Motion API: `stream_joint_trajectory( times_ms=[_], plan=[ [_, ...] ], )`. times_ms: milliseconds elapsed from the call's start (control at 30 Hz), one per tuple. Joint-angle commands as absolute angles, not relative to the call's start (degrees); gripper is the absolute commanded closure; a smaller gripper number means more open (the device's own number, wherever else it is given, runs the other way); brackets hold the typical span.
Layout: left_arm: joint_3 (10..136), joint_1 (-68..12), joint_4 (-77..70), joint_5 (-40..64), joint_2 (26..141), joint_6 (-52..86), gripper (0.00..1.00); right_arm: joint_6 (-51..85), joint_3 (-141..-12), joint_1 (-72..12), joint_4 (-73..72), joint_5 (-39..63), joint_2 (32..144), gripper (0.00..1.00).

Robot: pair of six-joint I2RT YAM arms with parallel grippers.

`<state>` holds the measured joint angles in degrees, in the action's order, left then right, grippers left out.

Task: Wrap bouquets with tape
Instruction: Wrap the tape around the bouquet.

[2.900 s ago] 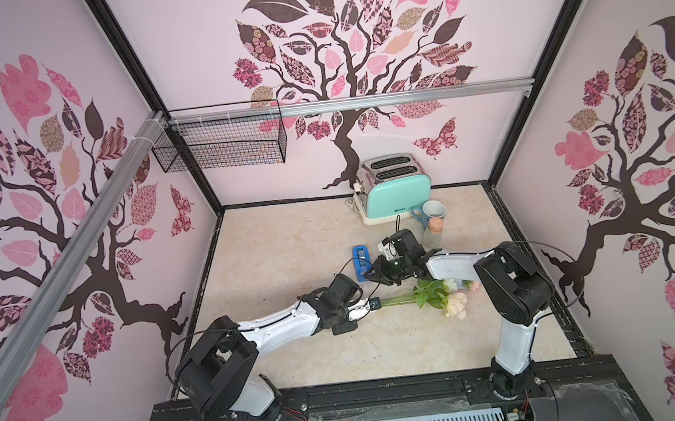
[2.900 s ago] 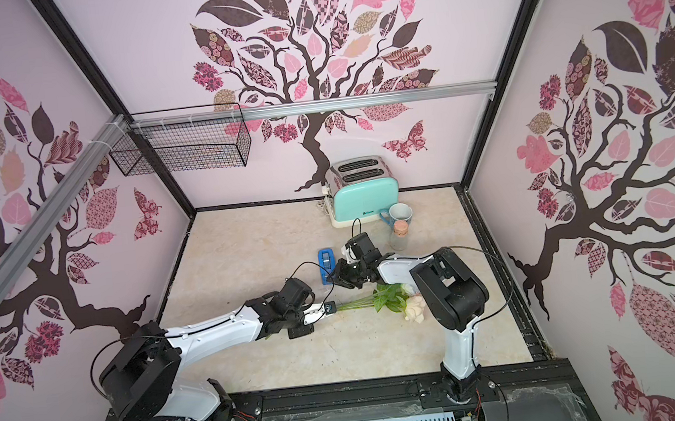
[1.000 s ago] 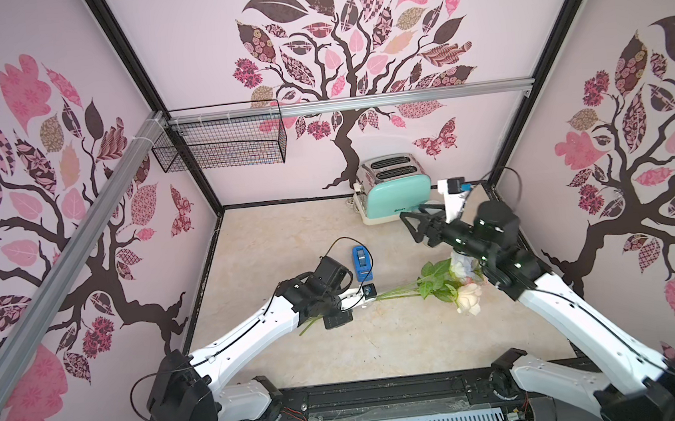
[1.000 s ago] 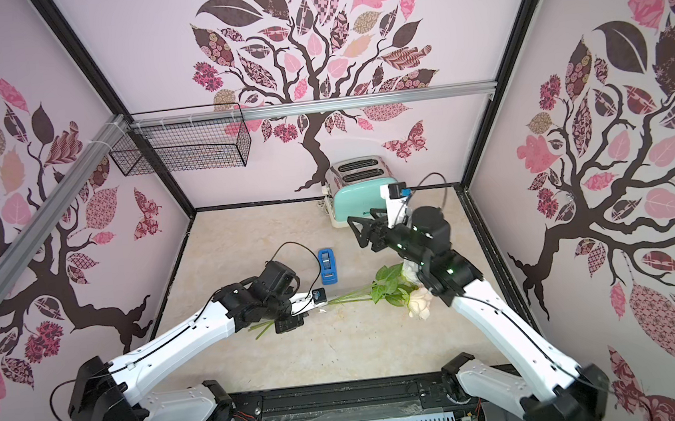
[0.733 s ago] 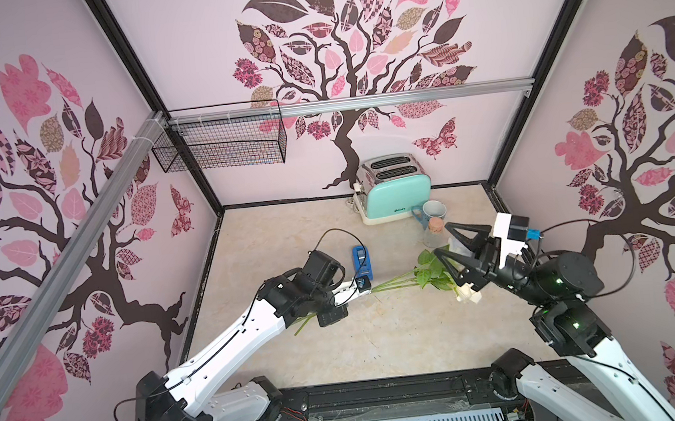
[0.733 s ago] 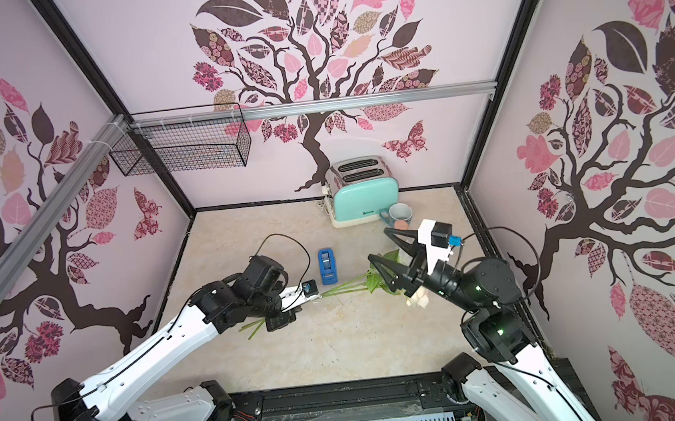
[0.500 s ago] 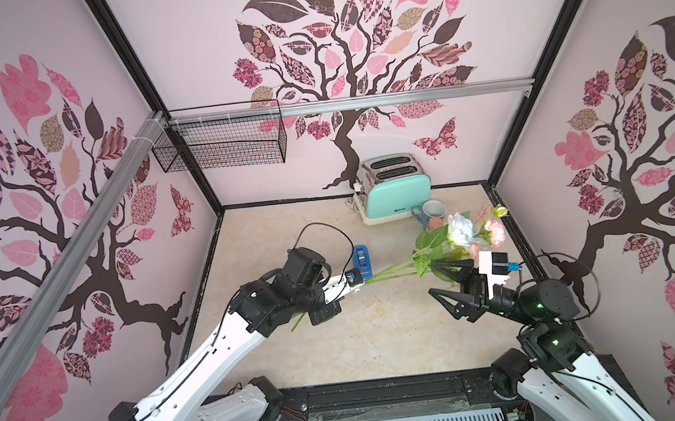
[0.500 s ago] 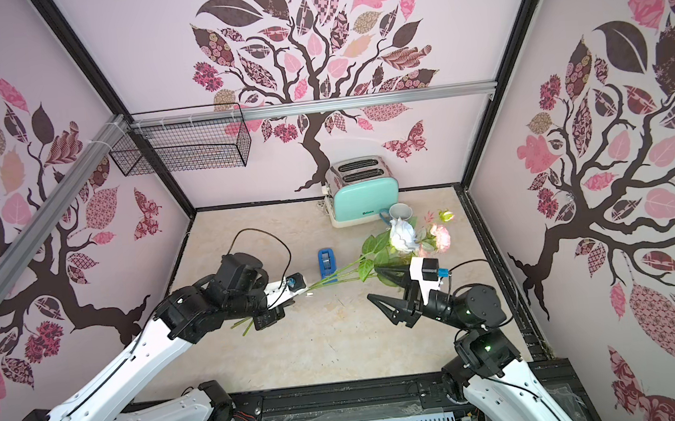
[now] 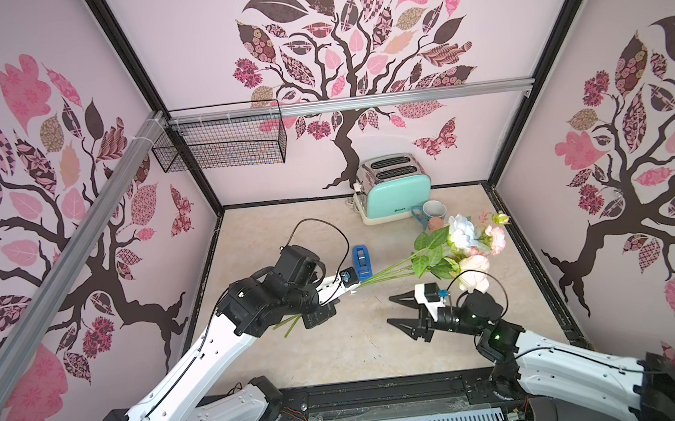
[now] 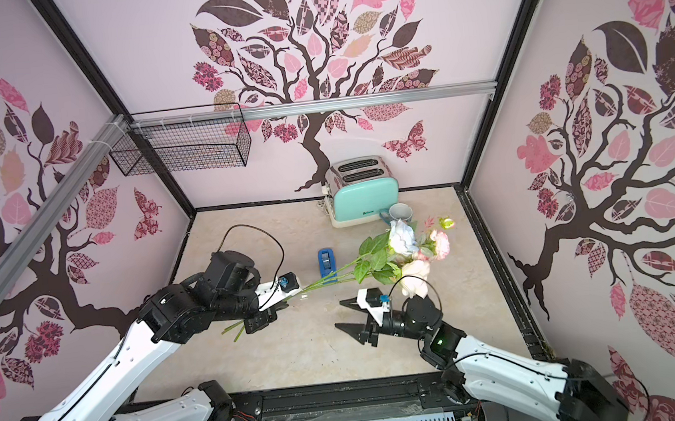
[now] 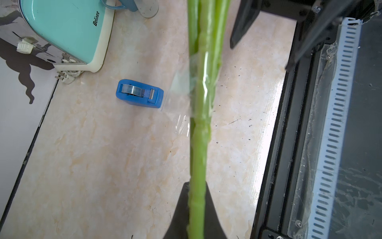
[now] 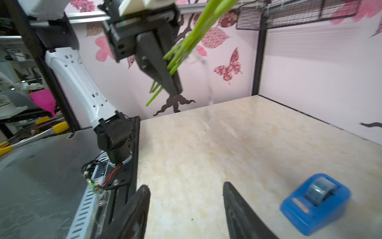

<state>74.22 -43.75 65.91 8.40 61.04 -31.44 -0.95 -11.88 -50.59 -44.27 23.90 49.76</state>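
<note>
The landmark is the mint toaster (image 9: 396,191) at the back of the counter (image 9: 360,351), against the rear wall. In front of the toaster and a little to the robot's left, the blue tape dispenser (image 9: 360,259) sits on the counter with nothing touching it. It shows in both top views (image 10: 326,262) and both wrist views (image 11: 140,94) (image 12: 314,202). The left tool (image 9: 319,311) is farther from the toaster than the dispenser and more to the left. It is clamped tight on the green stems of the bouquet (image 9: 383,274), close to their cut ends, which stick out a short way past the black fingers. The right wrist view shows the bouquet (image 12: 186,41) held clear of the counter. From the grip the stems run back toward the toaster and to the right, passing just beside the dispenser in both top views. They end in leaves and in white, cream and pink blooms that overlap the mug (image 9: 432,211) at the toaster's front right corner. In the left wrist view a strip of clear tape (image 11: 204,91) is wound around the stems (image 11: 201,144) partway along, and a loose flap of it hangs off toward the dispenser's side. The right tool (image 9: 390,309) is in front of the toaster and well apart from it, nearer the robot's base than the blooms. Its jaws are spread moderately wide with nothing between them, and its tips point toward the left arm. The right wrist view shows bare counter between its two black fingers (image 12: 136,207).
</note>
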Motion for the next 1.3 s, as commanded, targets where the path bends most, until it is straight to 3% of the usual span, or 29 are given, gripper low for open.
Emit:
stream_joint_trajectory(
  times_ms=[0, 300, 533, 667, 867, 1100, 1267],
  plan=[
    [77.8, -43.7, 67.2, 10.8, 61.0, -30.2, 1.00, -8.0, -10.6, -51.6, -64.5, 15.7, 58.2, 0.38],
    [80.4, -43.7, 69.4, 12.5, 61.0, -28.7, 1.00, -13.0, -13.6, -51.6, -99.1, 8.6, 83.8, 0.37],
    [80.2, -43.7, 70.5, 13.1, 61.9, -28.7, 1.00, -14.3, -19.3, -51.5, -96.3, 11.6, 88.1, 0.38],
    [80.7, -43.7, 70.3, 13.4, 62.0, -28.8, 1.00, -15.0, -21.3, -51.5, -88.9, 19.4, 88.6, 0.46],
    [80.6, -43.8, 70.1, 12.9, 62.1, -28.7, 1.00, -14.5, -21.4, -51.5, -88.3, 22.7, 90.1, 0.48],
    [80.5, -43.7, 70.1, 13.2, 61.9, -28.6, 1.00, -15.6, -22.3, -51.5, -87.2, 21.3, 91.4, 0.51],
    [80.3, -43.7, 70.0, 13.0, 62.1, -28.9, 1.00, -14.5, -23.3, -51.6, -87.5, 24.1, 91.8, 0.67]
  ],
)
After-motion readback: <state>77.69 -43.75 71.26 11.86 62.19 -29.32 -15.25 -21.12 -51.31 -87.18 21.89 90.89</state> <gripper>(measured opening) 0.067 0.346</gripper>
